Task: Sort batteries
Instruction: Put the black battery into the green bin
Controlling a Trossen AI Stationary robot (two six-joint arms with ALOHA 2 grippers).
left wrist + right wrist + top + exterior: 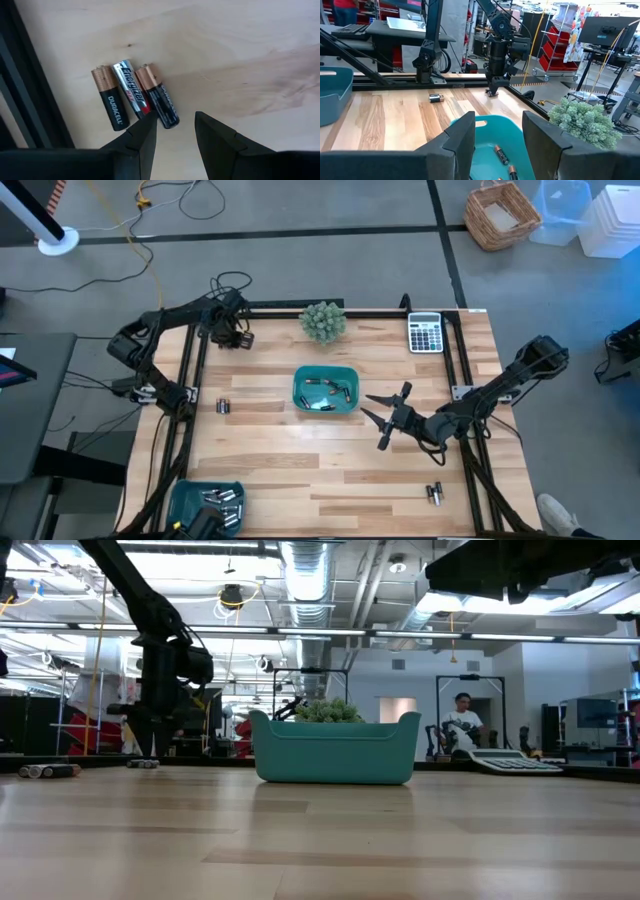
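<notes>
The left gripper (172, 132) hovers at the table's 11 o'clock corner, jaws partly open and empty, just above 3 batteries (134, 94) lying side by side, apparently lining up a pick. The right gripper (497, 130), jaws open and empty, waits at 3 o'clock of the center tray (300, 380), which holds several cells.

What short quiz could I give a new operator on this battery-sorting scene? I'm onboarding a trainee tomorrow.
1. True or false: the left hand is already gripping a battery.
2. How many batteries lie side by side just ahead of the left hand?
3. The right hand hovers over: A) the calculator, B) the middle teal tray, C) the plant.

Key
1. False: its fingers are open and empty, above the cells.
2. Three.
3. B, with loose batteries already inside the tray.
</notes>
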